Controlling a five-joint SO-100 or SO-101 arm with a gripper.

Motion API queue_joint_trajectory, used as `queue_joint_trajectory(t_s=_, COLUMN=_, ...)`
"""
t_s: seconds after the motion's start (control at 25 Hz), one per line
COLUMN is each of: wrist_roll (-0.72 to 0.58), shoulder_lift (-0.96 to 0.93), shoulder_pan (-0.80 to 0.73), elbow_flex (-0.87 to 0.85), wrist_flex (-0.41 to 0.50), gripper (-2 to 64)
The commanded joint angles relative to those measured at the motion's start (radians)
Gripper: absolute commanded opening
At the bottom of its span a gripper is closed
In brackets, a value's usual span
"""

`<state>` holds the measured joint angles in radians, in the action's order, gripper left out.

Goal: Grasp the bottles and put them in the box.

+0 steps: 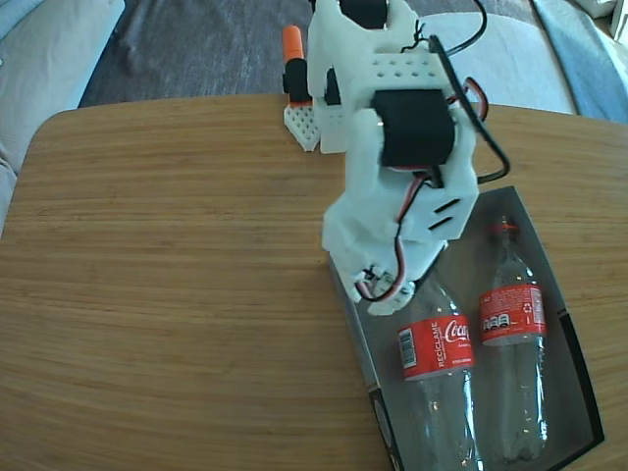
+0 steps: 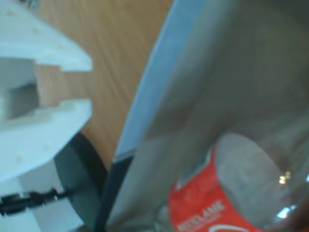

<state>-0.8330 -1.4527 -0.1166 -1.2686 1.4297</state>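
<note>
Two clear bottles with red labels lie side by side in the grey box (image 1: 574, 339) at the right of the table. The left bottle (image 1: 439, 378) has its neck end hidden under my white gripper (image 1: 389, 294), which hangs over the box's far-left corner. The right bottle (image 1: 512, 329) lies apart from it, red neck ring pointing away. In the wrist view my gripper (image 2: 86, 86) shows two white fingers (image 2: 43, 125) with a gap and only wood between them. The left bottle's red label (image 2: 203, 208) sits off to the lower right, inside the box wall (image 2: 159, 72).
An orange-and-black part on a white base (image 1: 296, 74) stands at the table's far edge beside the arm's foot. Black and red cables (image 1: 486, 128) loop off the arm. Bare wooden tabletop (image 1: 177, 275) spreads to the left, and grey cushions lie beyond it.
</note>
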Motion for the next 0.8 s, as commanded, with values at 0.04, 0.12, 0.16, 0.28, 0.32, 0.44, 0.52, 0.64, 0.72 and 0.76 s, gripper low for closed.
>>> queue_joint_trajectory(t_s=0.04, wrist_roll=0.11, shoulder_lift=-0.048, shoulder_pan=0.052, elbow_flex=0.066, wrist_flex=-0.012, gripper=2.8)
queue_joint_trajectory(t_s=0.12, wrist_roll=0.189, shoulder_lift=-0.078, shoulder_pan=0.071, elbow_flex=0.066, wrist_flex=-0.038, gripper=2.8)
queue_joint_trajectory(t_s=0.16, wrist_roll=0.232, shoulder_lift=-0.095, shoulder_pan=0.086, elbow_flex=0.06, wrist_flex=-0.067, gripper=2.8)
queue_joint_trajectory(t_s=0.28, wrist_roll=0.348, shoulder_lift=-0.141, shoulder_pan=0.133, elbow_flex=0.052, wrist_flex=-0.127, gripper=2.8)
queue_joint_trajectory(t_s=0.32, wrist_roll=0.374, shoulder_lift=-0.15, shoulder_pan=0.149, elbow_flex=0.052, wrist_flex=-0.132, gripper=2.8)
queue_joint_trajectory(t_s=0.44, wrist_roll=0.437, shoulder_lift=-0.166, shoulder_pan=0.196, elbow_flex=0.052, wrist_flex=-0.126, gripper=2.8)
queue_joint_trajectory(t_s=0.52, wrist_roll=0.494, shoulder_lift=-0.176, shoulder_pan=0.239, elbow_flex=0.052, wrist_flex=-0.121, gripper=2.8)
queue_joint_trajectory(t_s=0.64, wrist_roll=0.574, shoulder_lift=-0.196, shoulder_pan=0.311, elbow_flex=0.051, wrist_flex=-0.118, gripper=2.8)
queue_joint_trajectory(t_s=0.72, wrist_roll=0.601, shoulder_lift=-0.212, shoulder_pan=0.351, elbow_flex=0.051, wrist_flex=-0.118, gripper=2.8)
queue_joint_trajectory(t_s=0.76, wrist_roll=0.609, shoulder_lift=-0.219, shoulder_pan=0.37, elbow_flex=0.051, wrist_flex=-0.118, gripper=2.8)
